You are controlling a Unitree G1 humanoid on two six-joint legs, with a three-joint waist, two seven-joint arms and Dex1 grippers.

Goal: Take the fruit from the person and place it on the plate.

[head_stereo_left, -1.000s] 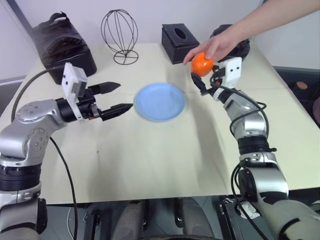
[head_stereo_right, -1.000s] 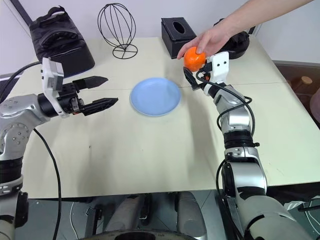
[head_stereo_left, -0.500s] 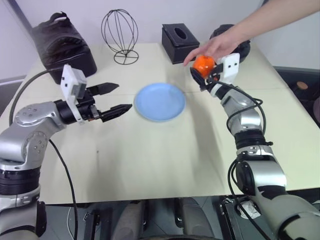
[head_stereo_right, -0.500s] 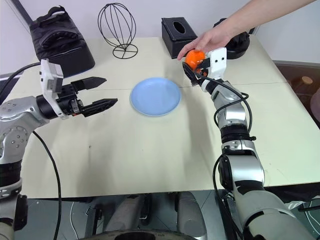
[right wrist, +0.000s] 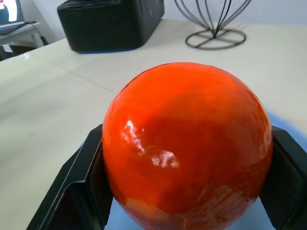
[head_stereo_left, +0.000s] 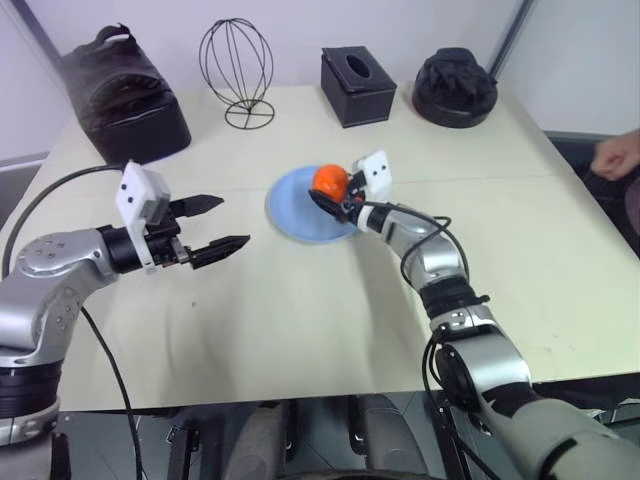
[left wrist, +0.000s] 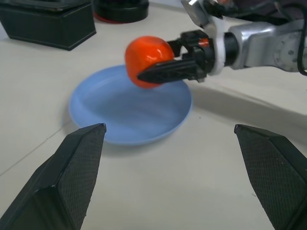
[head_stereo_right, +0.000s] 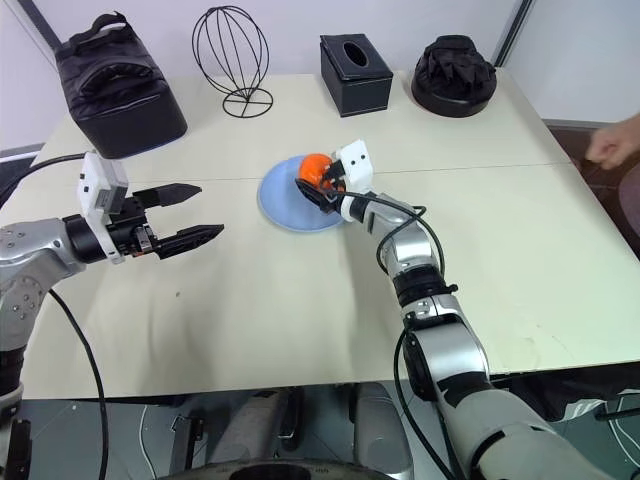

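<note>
Your right gripper (head_stereo_left: pixel 328 194) has swung from the person's hand at upper right over to frame centre, fruit and all. Far left, your left gripper (head_stereo_left: pixel 222 223) hangs over bare table (head_stereo_left: pixel 300 300), its two fingers spread wide, nothing between them. Centre frame, the fruit (head_stereo_left: pixel 329 180) sits pinched between the right fingers, just above the plate (head_stereo_left: pixel 292 212); you can't tell if it touches. Far right edge, the person's hand (head_stereo_left: pixel 618 157) is well clear.
</note>
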